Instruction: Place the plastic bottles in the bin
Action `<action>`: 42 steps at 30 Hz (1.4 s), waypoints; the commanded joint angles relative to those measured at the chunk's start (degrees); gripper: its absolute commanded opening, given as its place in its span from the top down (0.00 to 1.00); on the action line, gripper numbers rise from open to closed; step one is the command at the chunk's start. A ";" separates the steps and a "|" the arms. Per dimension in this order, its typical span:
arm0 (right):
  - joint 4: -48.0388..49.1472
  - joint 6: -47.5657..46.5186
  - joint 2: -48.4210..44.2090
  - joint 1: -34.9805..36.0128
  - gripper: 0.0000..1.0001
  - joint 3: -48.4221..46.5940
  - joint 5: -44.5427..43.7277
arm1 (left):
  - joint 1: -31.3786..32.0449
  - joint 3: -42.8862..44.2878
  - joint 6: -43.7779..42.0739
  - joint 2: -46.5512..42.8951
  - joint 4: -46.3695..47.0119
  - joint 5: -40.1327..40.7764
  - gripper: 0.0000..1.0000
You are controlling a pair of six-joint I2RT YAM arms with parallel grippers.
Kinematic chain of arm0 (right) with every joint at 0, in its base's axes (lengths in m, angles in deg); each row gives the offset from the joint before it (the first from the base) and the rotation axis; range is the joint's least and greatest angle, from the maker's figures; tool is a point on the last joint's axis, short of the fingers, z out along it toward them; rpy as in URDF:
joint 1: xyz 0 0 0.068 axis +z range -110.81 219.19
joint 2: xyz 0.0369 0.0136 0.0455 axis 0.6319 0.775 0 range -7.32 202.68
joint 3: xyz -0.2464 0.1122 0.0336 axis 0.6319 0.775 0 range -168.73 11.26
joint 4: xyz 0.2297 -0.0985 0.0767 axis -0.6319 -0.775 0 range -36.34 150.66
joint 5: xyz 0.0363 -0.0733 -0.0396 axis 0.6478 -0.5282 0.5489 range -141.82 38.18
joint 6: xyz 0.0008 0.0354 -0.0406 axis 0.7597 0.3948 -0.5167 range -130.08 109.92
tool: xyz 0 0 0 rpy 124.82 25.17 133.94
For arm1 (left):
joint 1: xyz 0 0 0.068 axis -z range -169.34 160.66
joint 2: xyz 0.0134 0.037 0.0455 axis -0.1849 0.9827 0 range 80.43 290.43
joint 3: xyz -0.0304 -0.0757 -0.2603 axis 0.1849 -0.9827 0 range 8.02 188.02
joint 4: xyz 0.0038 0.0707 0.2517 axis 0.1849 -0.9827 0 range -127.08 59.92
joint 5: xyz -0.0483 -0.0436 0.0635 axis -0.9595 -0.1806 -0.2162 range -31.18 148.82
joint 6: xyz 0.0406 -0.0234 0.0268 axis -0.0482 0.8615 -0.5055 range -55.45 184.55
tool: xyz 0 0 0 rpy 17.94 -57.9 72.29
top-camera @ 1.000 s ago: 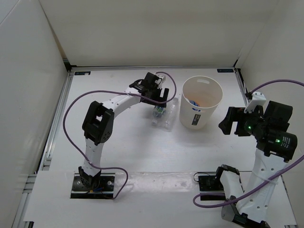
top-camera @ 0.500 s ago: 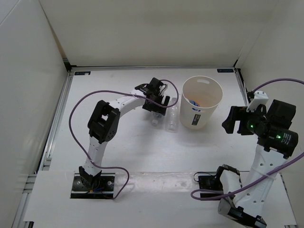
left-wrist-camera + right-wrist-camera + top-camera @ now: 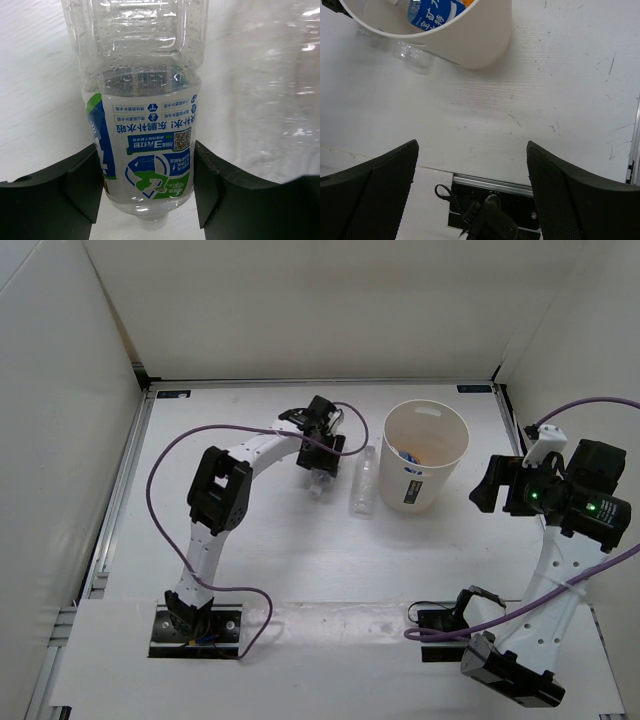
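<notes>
Upper centre of the top view: black left claw (image 3: 318, 460) pinching a clear, blue-labelled plastic bottle (image 3: 147, 150) at both sides, long axis running down-frame from the claw, cream round plastic bin (image 3: 445, 475) close on the right. Between them, a clear label-free plastic bottle (image 3: 362, 485) lying flat; far right, black right claw (image 3: 471, 150) spread wide, empty.

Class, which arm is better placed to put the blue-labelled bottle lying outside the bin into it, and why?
Left. The left gripper has its fingers against both sides of the labelled bottle, near the bin. The right gripper hangs open and empty on the bin's other side.
</notes>
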 commanded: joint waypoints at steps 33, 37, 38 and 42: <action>4.08 9.28 -7.88 6.80 0.10 4.25 -2.67 | 15.86 11.66 -7.92 -20.70 33.13 -9.61 0.37; 3.99 9.01 -9.38 7.14 0.10 5.30 -2.76 | 17.61 12.01 -5.46 -17.97 35.59 -9.71 0.34; 3.90 8.58 -9.73 7.23 0.10 5.39 -2.76 | 18.06 12.36 -5.36 -17.62 35.86 -9.71 0.34; 3.90 7.52 -10.61 7.41 0.10 5.65 -2.85 | 18.94 13.24 -4.84 -14.02 35.51 -9.88 0.28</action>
